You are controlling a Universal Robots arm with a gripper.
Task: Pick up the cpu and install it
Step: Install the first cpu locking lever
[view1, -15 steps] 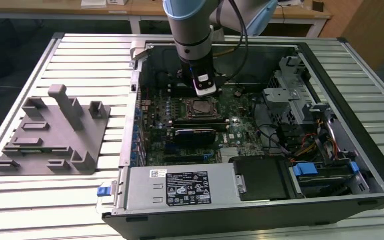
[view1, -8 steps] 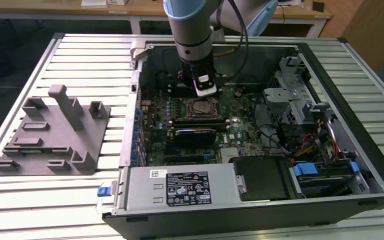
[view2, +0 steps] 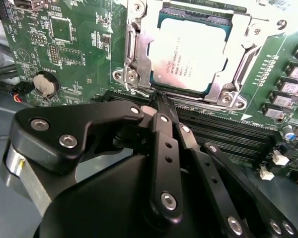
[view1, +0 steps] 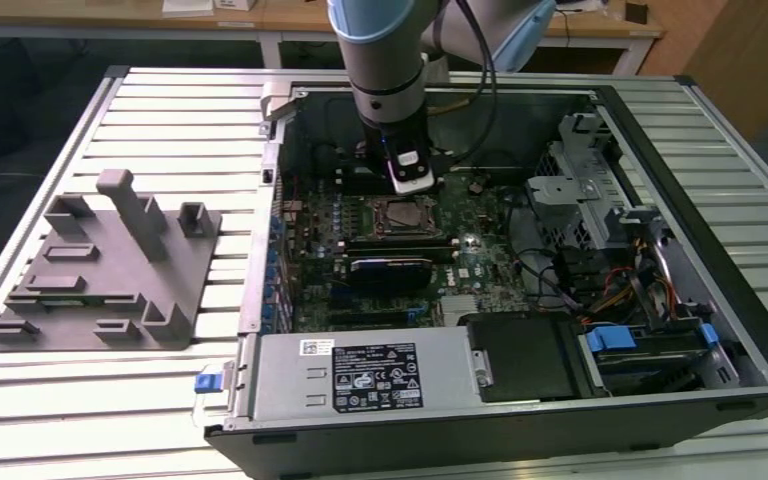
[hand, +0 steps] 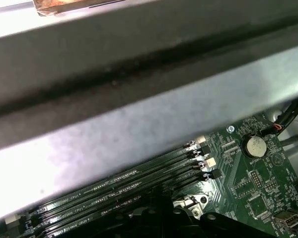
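Lab, open computer case [view1: 704,130], slatted workbench [view1: 157,120]

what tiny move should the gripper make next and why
Probably a small lift straight up. The cpu already lies flat inside the socket frame, and the gripper is shut with nothing between its fingertips, at the frame's edge, so backing off seems safest.

Black, silver-screwed tool [view2: 159,106] linkages

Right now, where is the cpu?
The cpu sits in its socket on the green motherboard in the second wrist view, just beyond the end effector.
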